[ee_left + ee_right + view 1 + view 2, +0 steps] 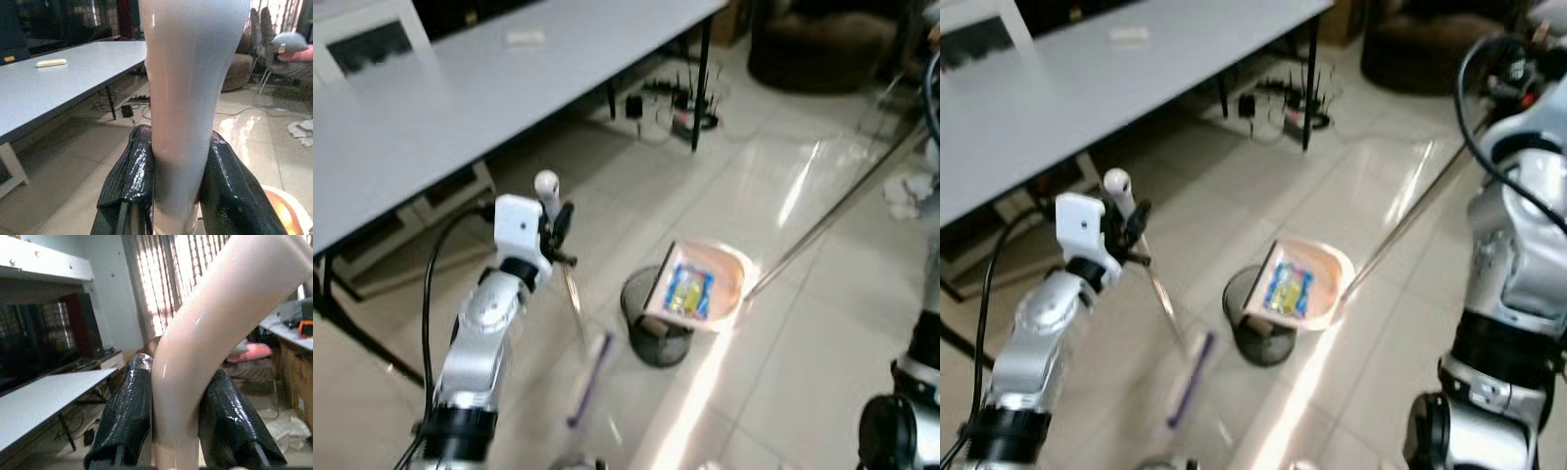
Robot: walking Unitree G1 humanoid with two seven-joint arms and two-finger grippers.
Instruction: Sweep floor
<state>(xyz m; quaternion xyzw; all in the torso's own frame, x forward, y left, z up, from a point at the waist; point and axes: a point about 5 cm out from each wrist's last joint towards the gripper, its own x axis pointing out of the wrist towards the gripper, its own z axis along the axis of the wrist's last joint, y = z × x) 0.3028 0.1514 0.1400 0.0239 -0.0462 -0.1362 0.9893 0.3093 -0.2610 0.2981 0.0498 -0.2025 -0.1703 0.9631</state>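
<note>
Black jaws of the left gripper (177, 196) are pinching a broom handle (188, 98); the right gripper (178, 426) is clamping the dustpan handle (215, 342) above a peach dustpan (700, 286).

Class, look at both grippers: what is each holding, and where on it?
Left gripper clamps the broom handle near its rounded top. Right gripper clamps the dustpan handle at its curved upper end.

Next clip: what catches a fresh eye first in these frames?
The pale peach dustpan, holding a blue-and-yellow wrapper, tilts over a small black mesh bin on the glossy tiled floor, right of the long grey table. The left gripper clamps a pale broom handle; the right gripper clamps the dustpan's curved cream handle.
</note>
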